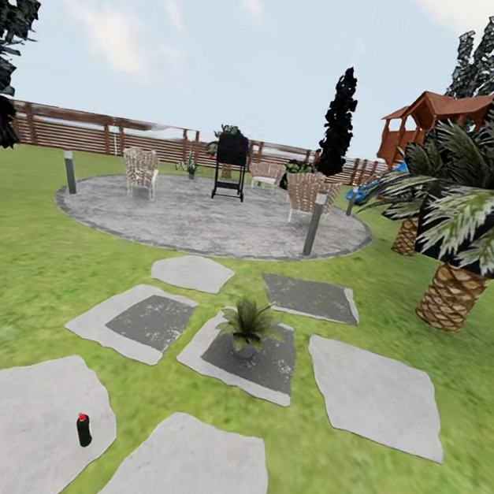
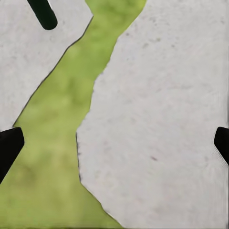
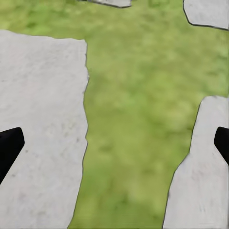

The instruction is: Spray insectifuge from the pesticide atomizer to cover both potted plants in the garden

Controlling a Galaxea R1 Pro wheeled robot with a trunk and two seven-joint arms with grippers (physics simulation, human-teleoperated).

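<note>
The garden lawn (image 1: 32, 245) spreads across the head view, with a brown slatted fence (image 1: 97, 133) along its far edge at 12 o'clock. A round grey patio (image 1: 203, 224) lies in the middle distance, holding wicker chairs (image 1: 141, 170) and a black grill (image 1: 231, 166). A big palm (image 1: 466, 226) with a scaly trunk stands at 3 o'clock. Grey stepping slabs (image 1: 375, 395) scatter over the near grass. On the central slab, one potted plant (image 1: 248, 329) sits upright in its small grey pot. At about 7 o'clock, the pesticide atomizer (image 1: 83, 429), a dark bottle with a red cap, stands on a pale slab. The left gripper (image 2: 114, 143) hangs spread over slab and grass, holding nothing; the right gripper (image 3: 114, 143) is likewise spread wide and empty above grass between slabs.
</note>
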